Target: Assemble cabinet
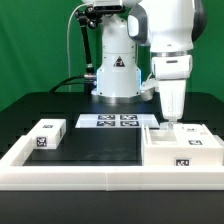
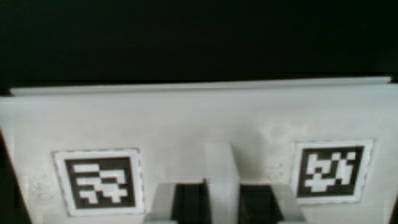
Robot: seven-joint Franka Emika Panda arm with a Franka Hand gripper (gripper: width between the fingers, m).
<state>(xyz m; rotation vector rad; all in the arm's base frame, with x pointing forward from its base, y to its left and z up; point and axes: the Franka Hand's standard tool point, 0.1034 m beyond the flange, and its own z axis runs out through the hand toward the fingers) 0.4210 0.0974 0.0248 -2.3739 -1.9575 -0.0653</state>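
Note:
The cabinet (image 1: 181, 148), a large white box with black-and-white tags, stands at the exterior view's right, inside the rail. In the wrist view its white face (image 2: 196, 125) fills much of the frame, with two tags (image 2: 98, 182) (image 2: 333, 168) and a thin upright ridge between them. My gripper (image 1: 172, 121) comes straight down onto the cabinet's rear top edge. In the wrist view the gripper (image 2: 222, 205) has its fingers (image 2: 183, 203) close together on either side of that ridge, so it looks shut on it. A small white tagged block (image 1: 47, 135) lies at the exterior view's left.
The marker board (image 1: 108, 121) lies flat at the back centre, in front of the arm's base (image 1: 116, 75). A long low white border rail (image 1: 90, 176) runs along the front and up the left side. The table top is black.

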